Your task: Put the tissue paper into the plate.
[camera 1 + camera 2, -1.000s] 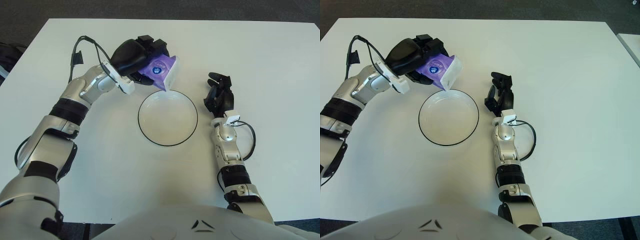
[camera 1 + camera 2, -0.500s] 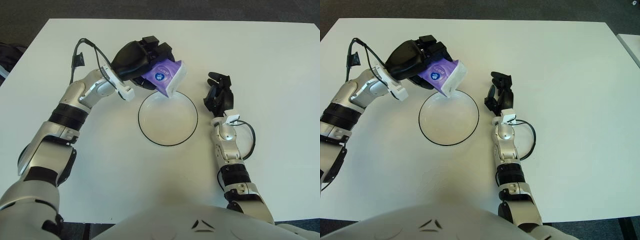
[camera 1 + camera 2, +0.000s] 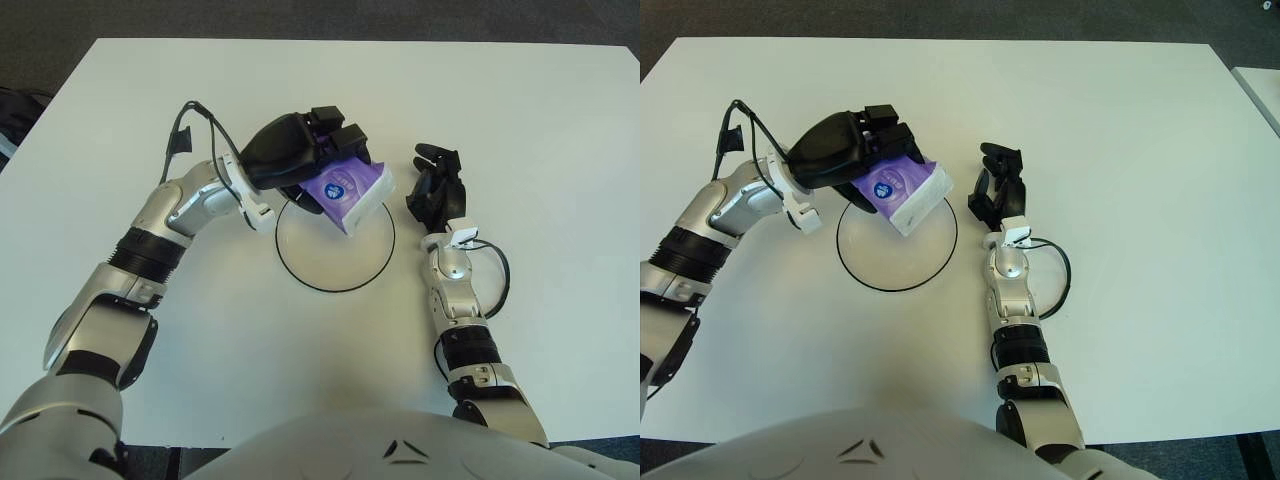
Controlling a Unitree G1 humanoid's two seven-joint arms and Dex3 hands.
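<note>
I see the white table filling most of the view. On it sits the round white plate with its dark rim. My left hand is above the plate's upper part, its fingers wrapped around the purple-and-white tissue paper pack, which is tilted over the plate and held off it. My right hand shows just right of the plate, idle, fingers loosely curled and holding nothing.
</note>
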